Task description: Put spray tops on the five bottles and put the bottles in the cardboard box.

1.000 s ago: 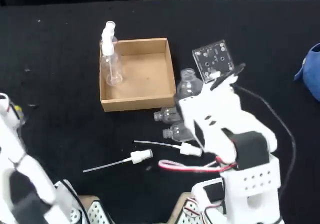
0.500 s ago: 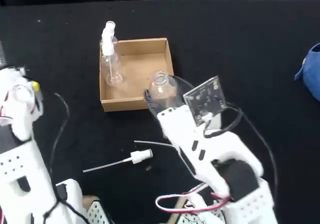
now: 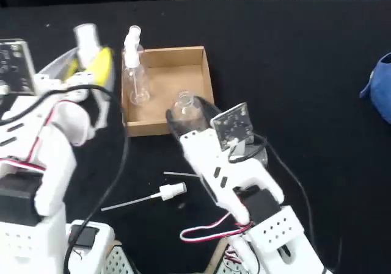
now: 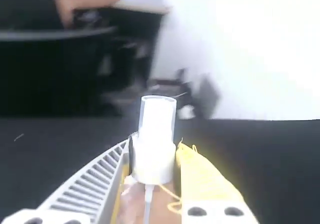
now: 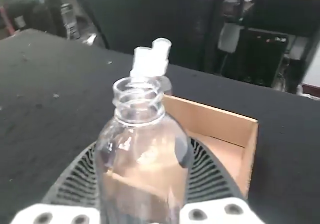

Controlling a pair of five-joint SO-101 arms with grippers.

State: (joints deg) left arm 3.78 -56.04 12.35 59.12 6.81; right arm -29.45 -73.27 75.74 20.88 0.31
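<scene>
Two grippers each held one part of the job. The left gripper (image 3: 90,55) was closed to a narrow gap on a white spray top (image 3: 85,35). One white ribbed finger (image 4: 95,184) and one yellow finger (image 4: 200,176) pinched its collar. The top stood upright, nozzle head above the fingers, with its thin dip tube running down between them. It hung in the air just left of the cardboard box (image 3: 177,91), beside the box's far left corner.

The right gripper (image 3: 185,126) was nearly closed. Its black curved fingers (image 5: 75,176) were cupped around the belly of a clear bottle (image 3: 185,110). This bottle was upright and uncapped, its round mouth open at the top. It was over the box's near wall, right of the wall's middle.

Inside the box, in the far left corner, stood two capped bottles (image 3: 134,72), clear with white spray tops already on. The rest of the box floor was bare brown card.

On the black table (image 3: 293,54) in front of the box lay a loose spray top (image 3: 172,191) on its side, with its long tube pointing away to the left. A second thin tube (image 3: 178,175) lay between it and the box, its far end hidden under the right arm.
</scene>
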